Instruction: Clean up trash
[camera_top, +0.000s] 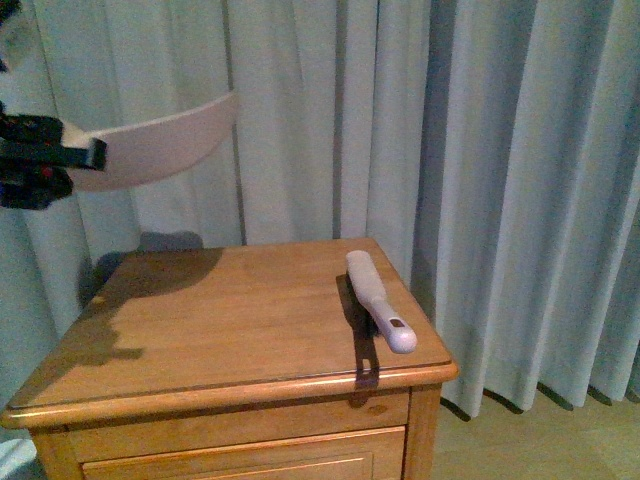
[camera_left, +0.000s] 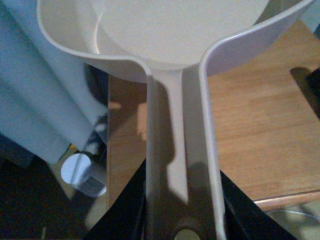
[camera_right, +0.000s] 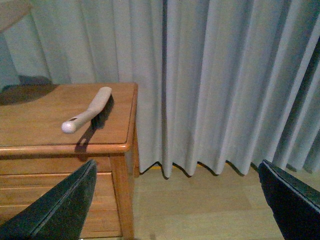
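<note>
The left tool (camera_left: 182, 222) is clamped on the handle of the dustpan (camera_top: 160, 140), raised over the left side of the worktop (camera_top: 220, 330); its arm is cut off at the frame edge. The right tool (camera_right: 172, 205) gapes wide and holds nothing, with only its fingers (camera_right: 55, 210) showing. A brush (camera_top: 375, 300) lies near the worktop's right edge. The trash cannot be made out in any view; the dustpan's scoop is only partly seen.

Pale grey curtain (camera_top: 500, 150) hanging in long folds across the whole back, right down to a light wooden floor (camera_top: 530, 445). Up front, a honey-coloured wooden cabinet (camera_top: 230, 320) with a drawer (camera_top: 240, 460), glossy top, soft shadow over its far left corner.
</note>
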